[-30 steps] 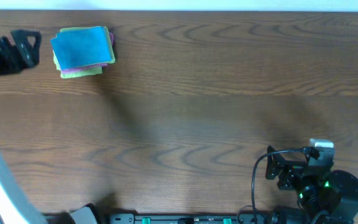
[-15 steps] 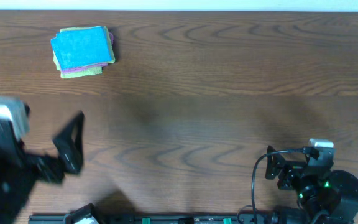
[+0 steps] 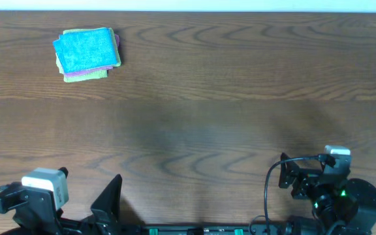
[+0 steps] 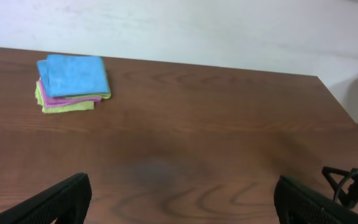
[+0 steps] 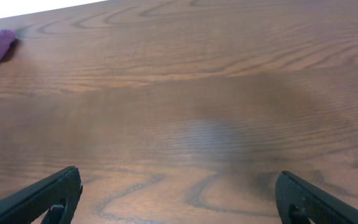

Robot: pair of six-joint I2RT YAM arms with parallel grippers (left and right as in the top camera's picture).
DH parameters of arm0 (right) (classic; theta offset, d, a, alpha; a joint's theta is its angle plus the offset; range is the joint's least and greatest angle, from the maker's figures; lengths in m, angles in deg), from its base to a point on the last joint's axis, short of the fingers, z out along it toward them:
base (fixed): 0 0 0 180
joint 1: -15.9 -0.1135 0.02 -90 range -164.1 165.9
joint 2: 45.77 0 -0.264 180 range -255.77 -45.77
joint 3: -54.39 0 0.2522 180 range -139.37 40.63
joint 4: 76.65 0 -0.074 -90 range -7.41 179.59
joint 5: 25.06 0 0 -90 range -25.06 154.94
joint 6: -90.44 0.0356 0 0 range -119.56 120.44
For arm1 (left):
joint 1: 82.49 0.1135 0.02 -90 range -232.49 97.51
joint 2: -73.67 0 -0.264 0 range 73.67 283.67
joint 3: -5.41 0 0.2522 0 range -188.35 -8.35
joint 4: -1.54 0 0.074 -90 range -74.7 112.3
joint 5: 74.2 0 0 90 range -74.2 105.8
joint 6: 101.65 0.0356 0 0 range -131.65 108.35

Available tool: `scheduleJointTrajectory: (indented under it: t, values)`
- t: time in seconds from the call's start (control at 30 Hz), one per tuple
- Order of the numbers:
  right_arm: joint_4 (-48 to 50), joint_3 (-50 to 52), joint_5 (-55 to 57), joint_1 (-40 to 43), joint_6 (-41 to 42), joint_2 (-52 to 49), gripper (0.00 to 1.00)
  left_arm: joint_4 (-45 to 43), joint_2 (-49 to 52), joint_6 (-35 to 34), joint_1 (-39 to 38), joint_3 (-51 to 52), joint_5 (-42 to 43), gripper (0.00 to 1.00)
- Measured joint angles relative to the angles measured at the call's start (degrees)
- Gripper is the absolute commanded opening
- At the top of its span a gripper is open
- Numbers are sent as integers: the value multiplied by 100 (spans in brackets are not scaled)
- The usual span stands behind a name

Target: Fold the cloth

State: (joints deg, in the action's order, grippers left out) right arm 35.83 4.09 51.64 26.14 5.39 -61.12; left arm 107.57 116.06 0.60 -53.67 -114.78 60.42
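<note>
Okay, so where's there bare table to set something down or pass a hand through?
The table is bare through its whole middle, from the far left corner across to the right edge. Crowded spots: that corner, where the blue cloth tops the purple cloth and lime-green cloth, and the near edge, where the left gripper and right gripper sit, both open.

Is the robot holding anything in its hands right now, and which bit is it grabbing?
Nothing is held. The left gripper and the right gripper are both open and empty; the blue cloth lies untouched, far from both.
</note>
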Motion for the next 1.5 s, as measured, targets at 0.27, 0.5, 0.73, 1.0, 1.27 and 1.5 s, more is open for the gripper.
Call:
scheduleJointTrajectory:
  t: [0.27,0.5,0.73,1.0,1.27,1.5]
  values:
    - [-2,0,0,0,0,-2,99,0,-2,0,0,0,-63,95]
    - [-2,0,0,0,0,0,99,0,-2,0,0,0,-136,95]
    - [-2,0,0,0,0,-2,99,0,-2,0,0,0,-146,95]
    - [-2,0,0,0,0,-2,99,-48,-15,0,-229,2,-199,95]
    - [-2,0,0,0,-2,-2,99,-1261,-662,540,-1161,15,-216,95]
    - [-2,2,-2,0,0,0,99,-2057,-1840,1912,-1709,859,-225,95]
